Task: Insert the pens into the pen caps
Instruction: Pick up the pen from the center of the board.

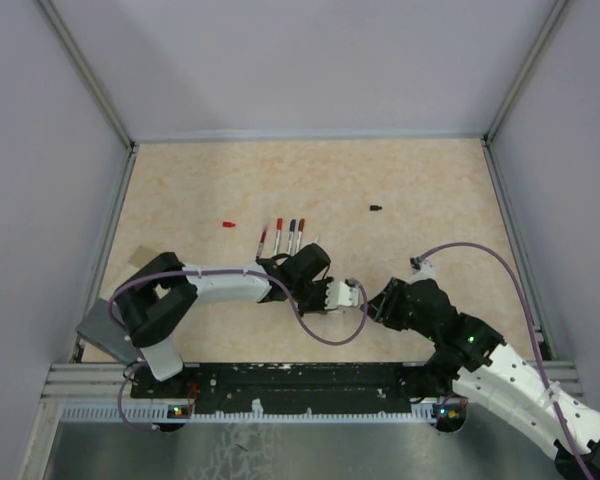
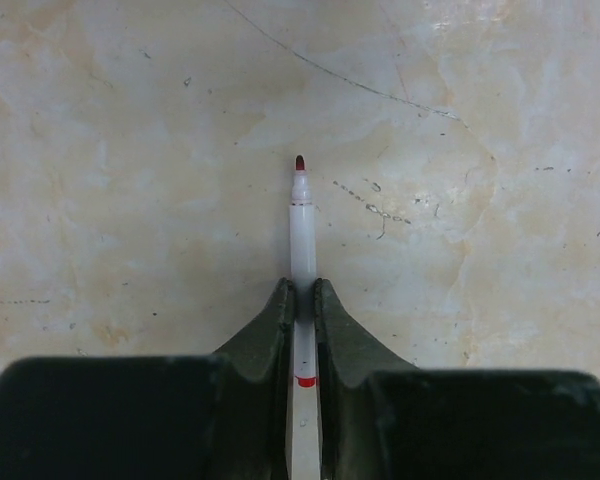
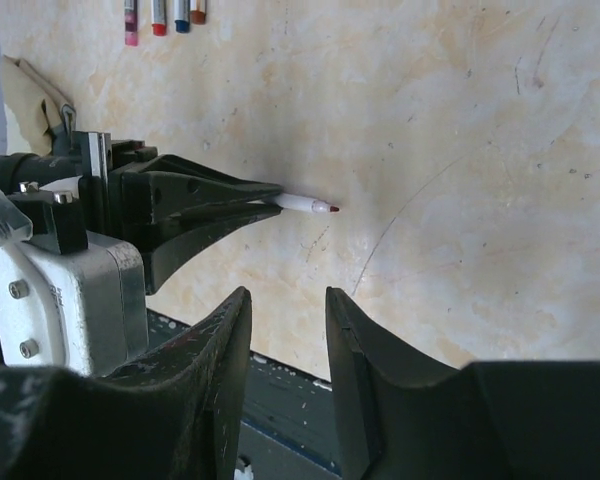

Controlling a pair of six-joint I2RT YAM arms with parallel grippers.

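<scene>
My left gripper [image 2: 302, 292] is shut on a white pen [image 2: 302, 225]. The pen's bare dark-red tip sticks out ahead of the fingers, just above the table. The right wrist view shows that pen [image 3: 306, 203] coming out of the left gripper's dark fingers [image 3: 215, 190]. My right gripper [image 3: 288, 300] is open and holds nothing; it faces the pen tip from close by. From above, the left gripper [image 1: 357, 293] and the right gripper [image 1: 378, 300] nearly meet. Several more pens [image 1: 283, 236] lie side by side beyond them. A red pen cap [image 1: 228, 224] and a black pen cap [image 1: 376, 208] lie apart on the table.
A beige scrap [image 1: 132, 268] lies near the left arm's elbow. A dark rail [image 1: 280, 378] runs along the near table edge. Grey walls with metal posts [image 1: 88, 75] enclose the table on three sides. Purple cables [image 1: 330, 338] loop beside both arms.
</scene>
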